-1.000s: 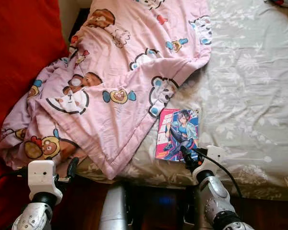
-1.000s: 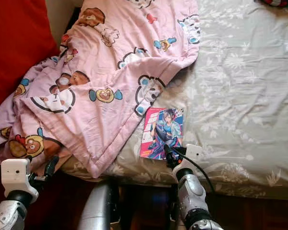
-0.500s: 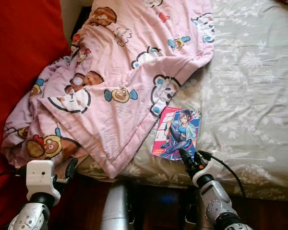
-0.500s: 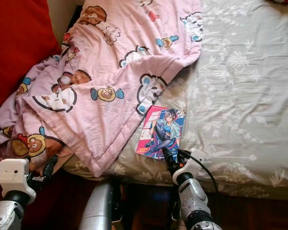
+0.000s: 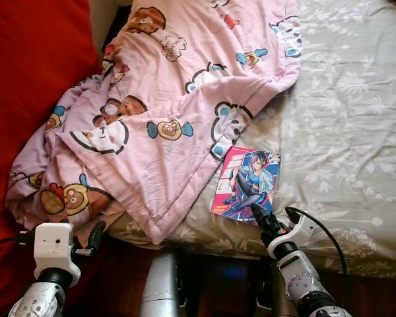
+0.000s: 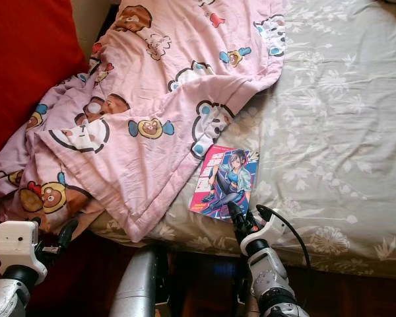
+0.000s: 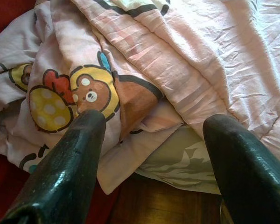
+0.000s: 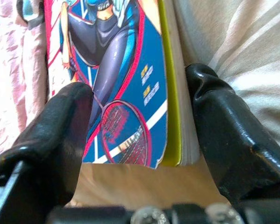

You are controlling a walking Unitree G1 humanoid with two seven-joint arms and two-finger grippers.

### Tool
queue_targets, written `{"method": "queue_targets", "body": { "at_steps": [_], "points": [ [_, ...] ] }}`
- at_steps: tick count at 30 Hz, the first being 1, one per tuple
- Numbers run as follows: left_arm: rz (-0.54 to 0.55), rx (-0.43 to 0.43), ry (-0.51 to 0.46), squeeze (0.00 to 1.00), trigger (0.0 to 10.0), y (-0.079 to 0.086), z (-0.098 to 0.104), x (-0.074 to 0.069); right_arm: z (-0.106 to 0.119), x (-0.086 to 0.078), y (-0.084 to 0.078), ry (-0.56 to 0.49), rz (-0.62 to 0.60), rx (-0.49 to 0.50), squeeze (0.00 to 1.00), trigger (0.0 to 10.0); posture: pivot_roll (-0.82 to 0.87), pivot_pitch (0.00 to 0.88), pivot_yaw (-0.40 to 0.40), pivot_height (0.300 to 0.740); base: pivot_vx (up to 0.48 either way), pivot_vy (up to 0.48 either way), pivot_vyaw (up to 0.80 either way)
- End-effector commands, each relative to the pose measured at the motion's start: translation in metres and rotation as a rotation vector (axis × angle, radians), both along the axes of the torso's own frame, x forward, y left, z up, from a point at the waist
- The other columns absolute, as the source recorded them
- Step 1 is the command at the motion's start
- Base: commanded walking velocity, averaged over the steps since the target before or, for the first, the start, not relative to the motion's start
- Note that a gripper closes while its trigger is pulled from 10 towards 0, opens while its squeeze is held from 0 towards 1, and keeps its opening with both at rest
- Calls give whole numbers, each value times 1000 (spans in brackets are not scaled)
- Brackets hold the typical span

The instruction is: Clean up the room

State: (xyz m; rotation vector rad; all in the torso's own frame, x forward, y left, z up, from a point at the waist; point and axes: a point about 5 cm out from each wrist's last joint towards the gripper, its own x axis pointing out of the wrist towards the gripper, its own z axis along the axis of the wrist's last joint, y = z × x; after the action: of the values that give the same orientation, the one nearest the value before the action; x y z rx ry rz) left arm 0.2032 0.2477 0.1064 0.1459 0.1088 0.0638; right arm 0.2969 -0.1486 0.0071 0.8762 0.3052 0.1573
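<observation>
while flat: glossy pink-and-blue comic book [image 5: 245, 183]

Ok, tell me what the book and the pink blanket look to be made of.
Book: paper with a glossy printed cover; the right wrist view shows stacked page edges and sheen. Pink blanket: soft woven fabric, likely cotton, matte; it creases and bunches, with a stitched hem.

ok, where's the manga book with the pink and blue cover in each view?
Left eye view: glossy pink-and-blue manga book lies near the bed's front edge, right end effector at its near corner.
Right eye view: same book, same place.
Left wrist view: not in it.
Right wrist view: the book runs between the two black fingers.
Shared landmark: pink cartoon-bear quilt.
</observation>
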Motion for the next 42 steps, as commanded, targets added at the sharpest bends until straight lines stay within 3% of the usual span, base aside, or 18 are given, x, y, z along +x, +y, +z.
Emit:
{"method": "queue_targets", "body": {
  "at_steps": [1,5,6,7,13,22,25,39,42],
  "points": [
    [25,22,33,0,10000,10,-2,-8,-29,-27,28,163,104,65,0,10000,283,383,161,613,0,0,0],
    [23,24,32,0,10000,9,-2,-7,-26,-26,30,144,115,73,0,10000,279,379,159,613,0,0,0],
    [23,24,31,0,10000,9,-2,-6,-27,-26,28,146,110,68,0,3490,278,377,157,613,0,0,0],
    [23,24,31,0,10000,9,-2,-6,-28,-27,27,148,105,65,0,0,277,373,157,613,0,0,0],
    [28,23,32,0,10000,8,-6,-2,-30,-30,24,143,108,43,0,0,255,352,141,613,0,0,0],
    [49,9,29,0,10000,6,-18,12,-21,-19,14,111,43,-1,0,0,206,281,104,613,0,0,0],
    [62,8,27,0,10000,8,-22,17,-14,-12,7,68,-4,-10,0,0,190,242,87,613,0,0,0],
    [96,-5,28,0,10000,6,-43,36,4,-1,-4,-85,12,-82,0,0,120,83,43,613,0,0,0],
    [102,-9,29,0,10000,6,-47,39,7,0,-6,-109,14,-147,0,0,105,55,38,613,0,0,0]
  ]
}}
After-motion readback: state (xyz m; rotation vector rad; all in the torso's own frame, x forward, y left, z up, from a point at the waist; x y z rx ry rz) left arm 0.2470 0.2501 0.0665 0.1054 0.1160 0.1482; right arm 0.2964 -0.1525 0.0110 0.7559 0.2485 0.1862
